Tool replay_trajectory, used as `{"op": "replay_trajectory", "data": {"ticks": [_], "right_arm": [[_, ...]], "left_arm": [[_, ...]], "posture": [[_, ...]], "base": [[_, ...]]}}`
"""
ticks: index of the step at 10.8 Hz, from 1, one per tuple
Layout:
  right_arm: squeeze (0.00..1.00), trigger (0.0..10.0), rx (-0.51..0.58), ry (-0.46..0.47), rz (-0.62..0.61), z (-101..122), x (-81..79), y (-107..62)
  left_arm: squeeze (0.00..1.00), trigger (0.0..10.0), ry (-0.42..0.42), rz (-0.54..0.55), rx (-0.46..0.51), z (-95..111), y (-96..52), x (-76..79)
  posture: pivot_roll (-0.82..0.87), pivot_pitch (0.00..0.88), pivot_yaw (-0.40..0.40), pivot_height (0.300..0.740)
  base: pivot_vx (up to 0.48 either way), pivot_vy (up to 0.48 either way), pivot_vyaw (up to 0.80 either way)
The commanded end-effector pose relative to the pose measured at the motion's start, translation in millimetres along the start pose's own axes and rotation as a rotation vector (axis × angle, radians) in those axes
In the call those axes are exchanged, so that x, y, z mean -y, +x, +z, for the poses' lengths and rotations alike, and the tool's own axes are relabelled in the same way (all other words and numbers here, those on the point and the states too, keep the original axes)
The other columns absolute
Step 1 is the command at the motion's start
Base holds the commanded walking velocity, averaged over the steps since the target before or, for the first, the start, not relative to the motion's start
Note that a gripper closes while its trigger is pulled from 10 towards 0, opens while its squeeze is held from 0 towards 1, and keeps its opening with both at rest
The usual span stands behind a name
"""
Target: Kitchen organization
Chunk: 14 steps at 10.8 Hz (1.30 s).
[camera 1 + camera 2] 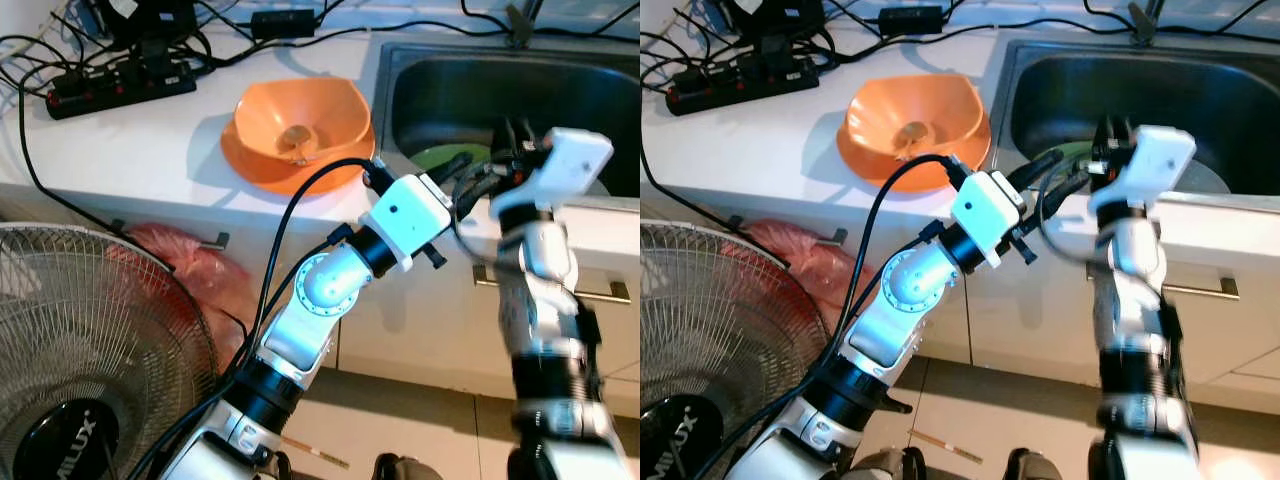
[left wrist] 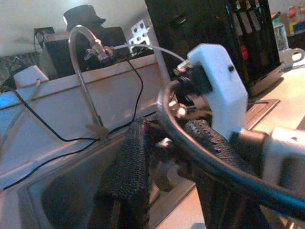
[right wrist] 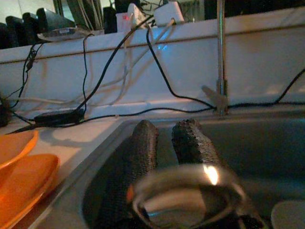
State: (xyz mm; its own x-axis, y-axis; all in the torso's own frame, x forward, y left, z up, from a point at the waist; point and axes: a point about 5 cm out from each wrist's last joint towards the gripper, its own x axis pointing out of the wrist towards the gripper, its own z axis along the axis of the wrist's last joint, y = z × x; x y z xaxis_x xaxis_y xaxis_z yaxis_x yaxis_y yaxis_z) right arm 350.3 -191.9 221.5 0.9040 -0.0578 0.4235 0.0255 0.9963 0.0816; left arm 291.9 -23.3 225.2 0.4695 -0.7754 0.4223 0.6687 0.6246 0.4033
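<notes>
Hands: your left hand [image 1: 462, 172] narrowly parted at the steel sink's [image 1: 400, 75] front rim | right hand [image 1: 512, 140] just beside it, narrowly parted | orange bowl on orange plate [image 1: 300, 125] on white counter [image 1: 150, 150] left of both.

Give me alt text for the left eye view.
Both grippers, left gripper and right gripper, reach over the front edge of a steel sink. An orange bowl on an orange plate sits on the white counter beside it.
</notes>
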Motion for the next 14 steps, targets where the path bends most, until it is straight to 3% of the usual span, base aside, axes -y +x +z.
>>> {"op": "replay_trajectory", "data": {"ticks": [1,9,14], "right_arm": [[0.00,10.0,0.002,-0.007,-0.042,-1,5.6,3.4],[0.00,10.0,-0.115,-0.098,-0.102,-19,20.7,36.2],[0.00,10.0,-0.083,-0.090,-0.094,-16,19.9,40.0]], "left_arm": [[0.00,10.0,0.006,-0.005,-0.006,-1,-1.7,2.7],[0.00,10.0,0.026,0.009,-0.037,-6,-6.2,0.1],[0.00,10.0,0.028,0.019,-0.042,-7,-8.8,-1.5]], "posture": [[0.02,0.147,0.057,0.740],[0.04,0.123,0.053,0.740],[0.03,0.117,0.054,0.740]], "base": [[0.000,0.000,0.00],[0.000,0.000,0.00],[0.000,0.000,0.00]]}}
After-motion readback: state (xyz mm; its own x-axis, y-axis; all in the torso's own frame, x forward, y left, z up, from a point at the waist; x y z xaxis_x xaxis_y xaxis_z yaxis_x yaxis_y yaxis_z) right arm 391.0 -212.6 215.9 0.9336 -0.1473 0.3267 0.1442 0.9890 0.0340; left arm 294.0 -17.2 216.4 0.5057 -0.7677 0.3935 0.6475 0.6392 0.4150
